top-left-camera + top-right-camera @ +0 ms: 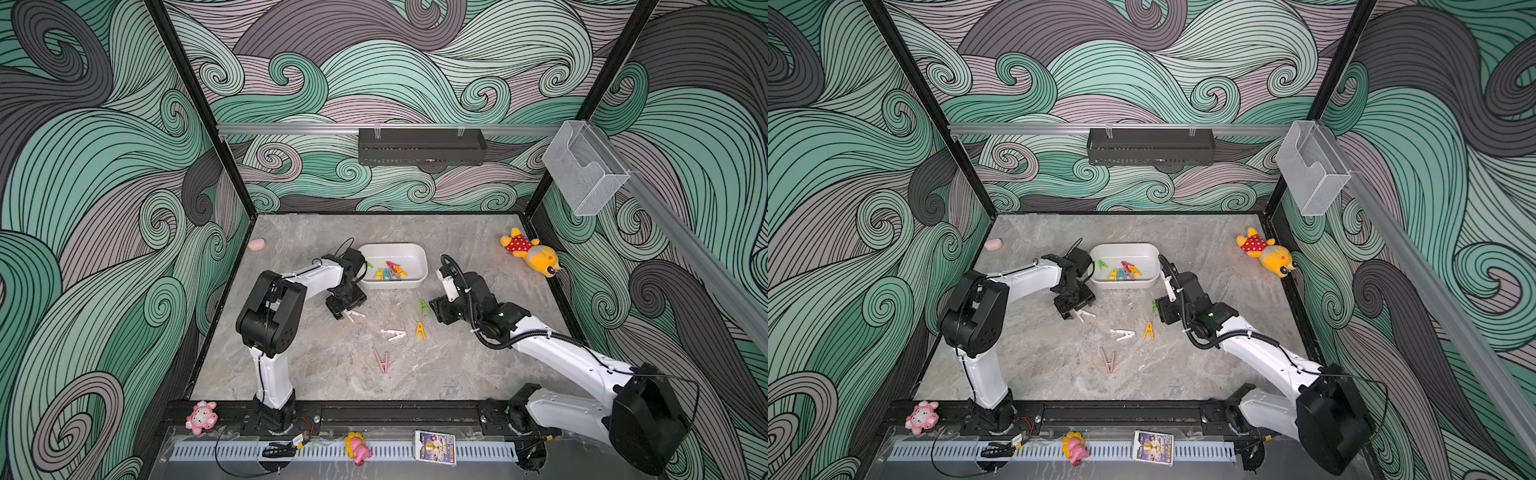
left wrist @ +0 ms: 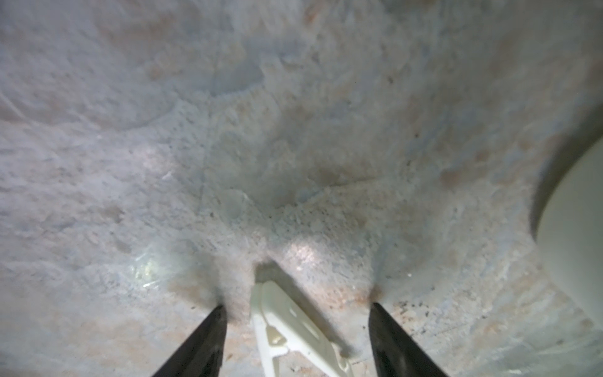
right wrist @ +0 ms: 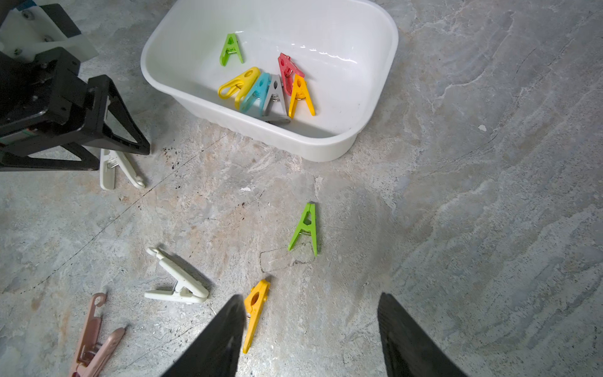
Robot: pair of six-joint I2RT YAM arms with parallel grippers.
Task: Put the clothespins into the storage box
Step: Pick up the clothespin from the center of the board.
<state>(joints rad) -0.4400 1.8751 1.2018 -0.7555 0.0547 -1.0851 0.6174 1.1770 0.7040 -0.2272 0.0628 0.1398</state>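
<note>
Toward the far edge of the grey stone-patterned bench (image 1: 316, 374) sits the shallow white plastic storage box (image 3: 329, 148), with six coloured plastic clothespins (image 3: 259, 93) inside. My left gripper (image 2: 297, 305) stands apart, straddling without touching a white plastic clothespin (image 2: 284, 329) lying just beside the box. My right gripper (image 3: 311, 295) hangs wide and empty near a green clothespin (image 3: 309, 215) and a yellow clothespin (image 3: 256, 313); a second white clothespin (image 3: 177, 284) and a pink clothespin (image 3: 94, 339) lie nearer the front edge.

storage box (image 3: 321, 150) white | clothespins (image 3: 309, 213) green, yellow, white, pink | walls (image 1: 374, 62) — teal-grey swirls | table (image 1: 332, 374) — grey marble
</note>
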